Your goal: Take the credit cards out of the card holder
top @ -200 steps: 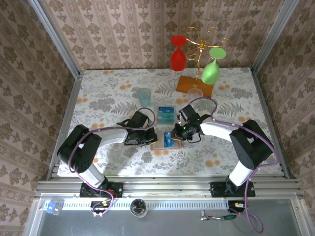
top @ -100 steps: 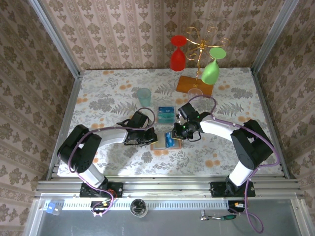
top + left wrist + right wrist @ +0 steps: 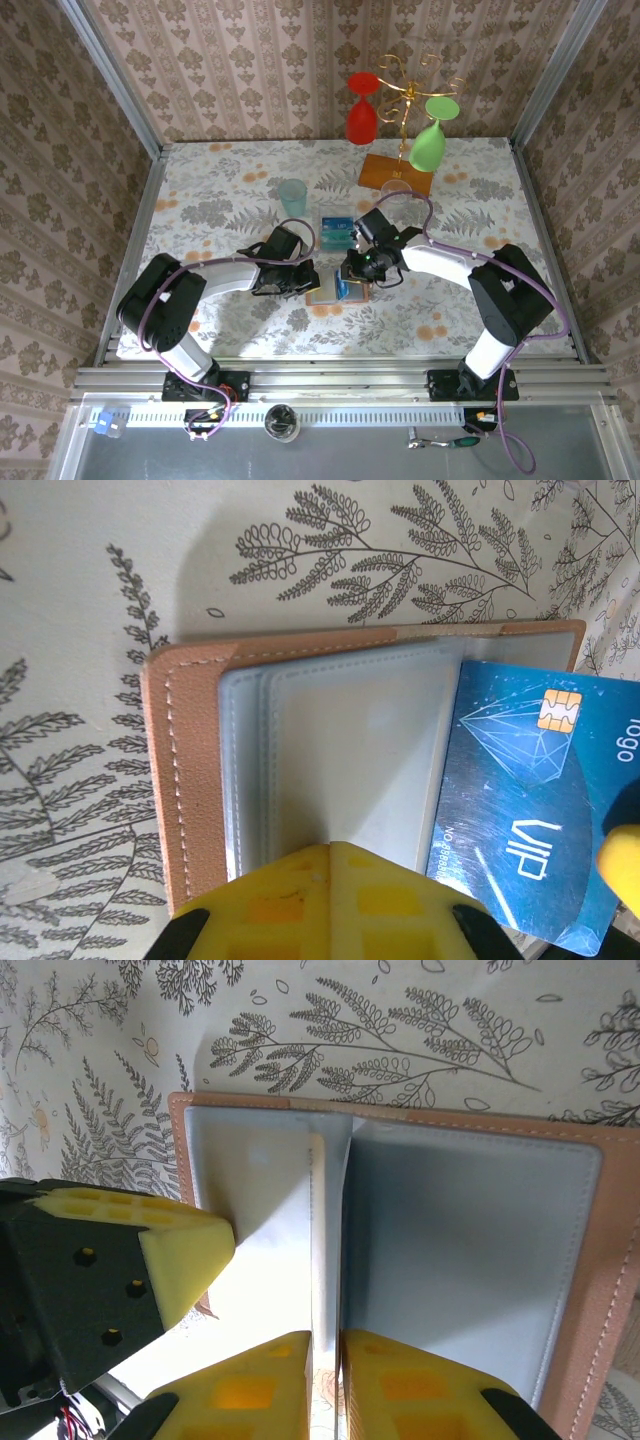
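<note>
At the near side of the patterned table, the two arms reach inward from their bases and meet over the card holder. It lies open and flat in the middle of the table, tan border up and grey-blue pockets showing. The left gripper comes in from the left with its yellow fingers pressed together, holding nothing, their joined tips resting on the pocket leaf beside the spine. A blue card with a gold chip juts out of the holder's other half, tilted, its inner edge against the pocket and most of its face free. One yellow fingertip of the right arm touches its outer corner. In the right wrist view, the right gripper has its fingers drawn close with a narrow slit between them. A thin pale edge runs from the spine into that slit, but I cannot tell whether they pinch it or merely flank it. Just beyond the holder lies a pile of blue and teal cards, apart from it. Farther back and to the left stands a teal tumbler. At the far edge a gold wire rack on an orange wooden base carries a red glass and a green glass, both hanging upside down.
</note>
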